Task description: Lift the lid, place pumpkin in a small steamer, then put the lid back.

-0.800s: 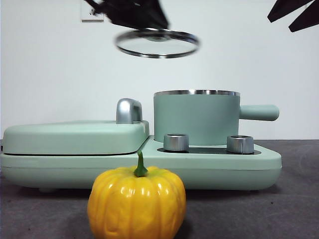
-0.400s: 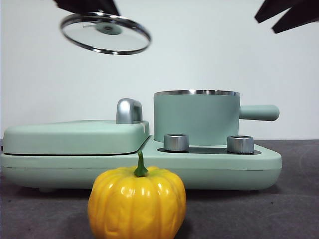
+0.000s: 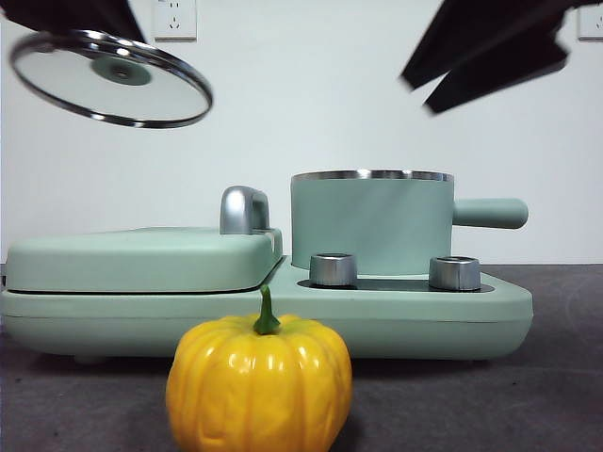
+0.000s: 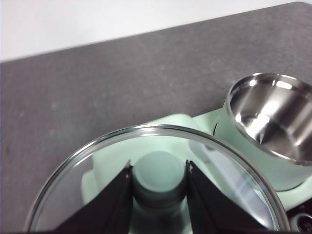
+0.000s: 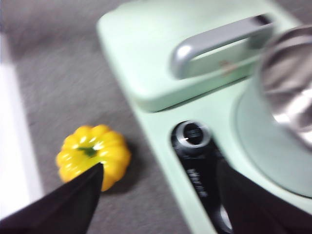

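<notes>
- The left gripper (image 4: 157, 187) is clamped on the mint knob of the lid (image 3: 111, 79), held high at the far left; glass, rigid and breakable.
- The small steamer (image 3: 371, 222) stands uncovered.
- The right gripper (image 3: 485, 58), jaws apart, hangs above the pot.
- The pumpkin (image 3: 258, 384) sits near on the table: light, glossy, probably slippery; grip across its ribbed sides.
</notes>
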